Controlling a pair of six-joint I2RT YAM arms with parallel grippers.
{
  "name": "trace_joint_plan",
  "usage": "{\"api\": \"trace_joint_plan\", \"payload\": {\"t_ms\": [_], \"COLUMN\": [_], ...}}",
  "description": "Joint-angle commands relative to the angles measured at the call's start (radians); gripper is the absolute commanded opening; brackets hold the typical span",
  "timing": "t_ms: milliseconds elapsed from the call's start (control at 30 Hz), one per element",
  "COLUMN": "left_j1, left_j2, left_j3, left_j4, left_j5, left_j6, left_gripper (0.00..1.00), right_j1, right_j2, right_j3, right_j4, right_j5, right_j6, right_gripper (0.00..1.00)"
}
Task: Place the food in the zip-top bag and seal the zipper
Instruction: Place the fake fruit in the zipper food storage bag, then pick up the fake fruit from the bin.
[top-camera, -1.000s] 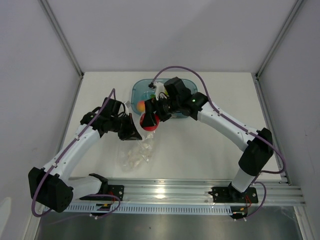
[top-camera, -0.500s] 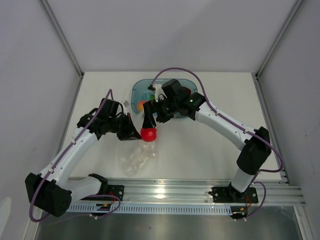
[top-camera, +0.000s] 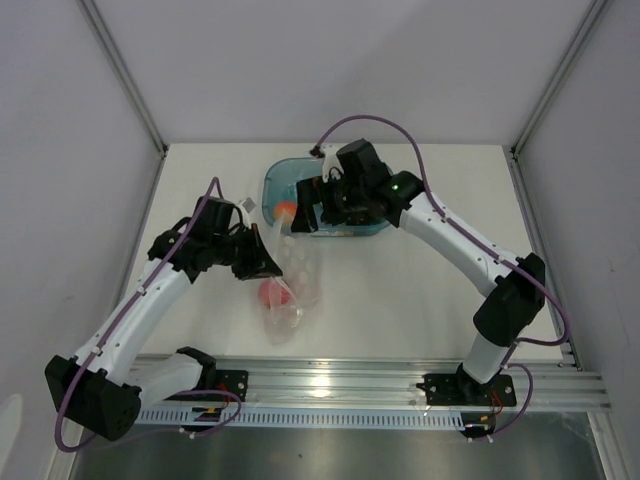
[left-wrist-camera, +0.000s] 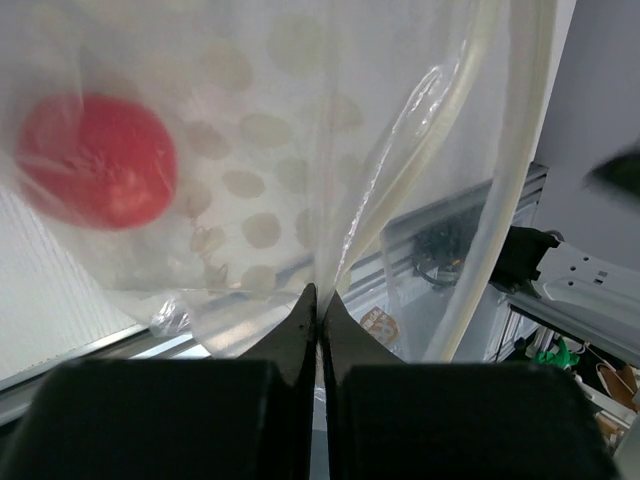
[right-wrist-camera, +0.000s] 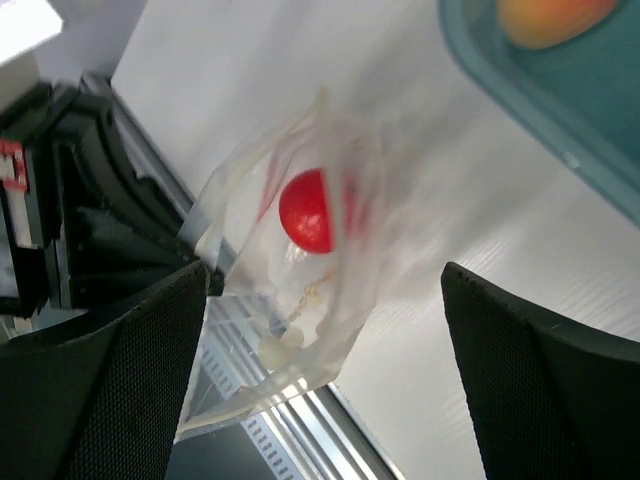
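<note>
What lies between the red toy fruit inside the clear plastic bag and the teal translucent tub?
Only bag plastic, then bare white table; the right wrist view shows it.

Red fruit dropped into the bag; right arm pulled back.

The round glossy red toy fruit (top-camera: 272, 293), a second ago clamped in the right gripper (top-camera: 303, 217) near the 6 o'clock edge of the teal translucent rectangular tub (top-camera: 275, 185) and then lowered toward 6 o'clock, has left the fingers and now sits inside the clear crinkly plastic zip-top bag (top-camera: 297, 283). The right gripper has withdrawn toward 12 o'clock, back to the tub's rim, with its jaws spread wide and nothing between them. The bag, which lay crumpled and low, is now drawn out toward 12 o'clock and bulges around the fruit.
</note>
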Motion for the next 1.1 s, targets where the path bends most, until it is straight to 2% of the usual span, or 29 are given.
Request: {"api": "trace_joint_plan", "payload": {"t_ms": [0, 167, 400, 533, 667, 767, 1067], "left_j1": [0.010, 0.014, 0.017, 0.019, 0.020, 0.022, 0.031], "left_j2": [-0.031, -0.042, -0.049, -0.054, -0.046, -0.031, 0.032], "left_j3": [0.047, 0.025, -0.007, -0.019, -0.025, -0.016, 0.018], "left_j4": [-0.016, -0.036, -0.025, -0.037, -0.036, -0.028, -0.016], "left_j5": [-0.019, -0.042, -0.042, -0.050, -0.057, -0.053, -0.030], "left_j6": [0.002, 0.012, 0.034, 0.054, 0.065, 0.069, 0.097], "left_gripper": [0.00, 0.01, 0.00, 0.01, 0.01, 0.01, 0.01], "right_j1": [-0.102, -0.188, -0.262, -0.273, -0.297, -0.306, -0.316], "right_j2": [0.024, 0.068, 0.203, 0.321, 0.395, 0.435, 0.521], "right_j3": [0.084, 0.164, 0.270, 0.337, 0.357, 0.359, 0.380], "right_j4": [0.028, 0.054, 0.002, -0.093, -0.163, -0.194, -0.197], "right_j5": [0.015, 0.014, 0.116, 0.318, 0.432, 0.496, 0.652], "right_j6": [0.056, 0.070, 0.067, 0.053, 0.113, 0.124, 0.069], "right_gripper": [0.98, 0.96, 0.94, 0.92, 0.92, 0.92, 0.82]}}
